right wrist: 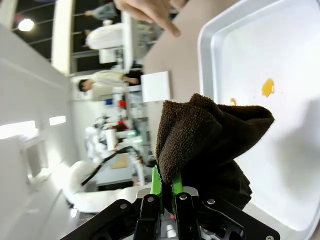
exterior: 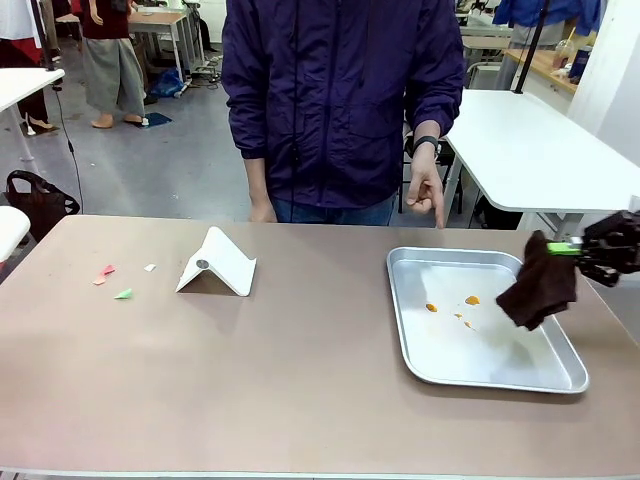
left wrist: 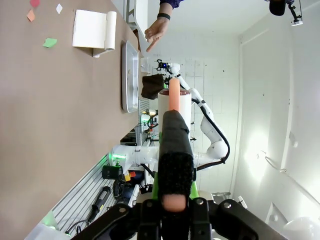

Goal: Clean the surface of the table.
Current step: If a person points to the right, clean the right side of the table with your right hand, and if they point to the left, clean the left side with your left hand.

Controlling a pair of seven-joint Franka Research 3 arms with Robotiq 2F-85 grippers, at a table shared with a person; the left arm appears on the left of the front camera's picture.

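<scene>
Right pincer [exterior: 585,250] hangs at the right end of the table [exterior: 300,380], its fingers pressed together on a dark brown cloth [exterior: 540,285] that droops over the right rim of the metal tray [exterior: 500,355]. In the right wrist view the green pads of this pincer [right wrist: 166,185] pinch a fold of the cloth [right wrist: 210,140], with the tray's white floor beyond it. A few orange bits [exterior: 472,300] lie inside the tray, just beside the cloth on its left. The person's hand [exterior: 426,190] points a finger down near the tray's far edge. The table runs long from left to right in the front view, and almost all of its brown top lies to the left of the cloth. The litter on the bare top is a handful of small paper scraps [exterior: 123,294], pink, white and green, near the left end, well apart from the cloth, with a white folded stand [exterior: 218,262] between them and the tray. The left pincer [left wrist: 173,190] is closed on a black tool [left wrist: 175,145] with a rough surface and a salmon tip; what kind of tool it is I cannot tell. From its wrist view the scraps sit off to the side, at the upper left. The scraps probably fall on the left arm's side, so the cloth would need a long sweep across the middle to reach them.
</scene>
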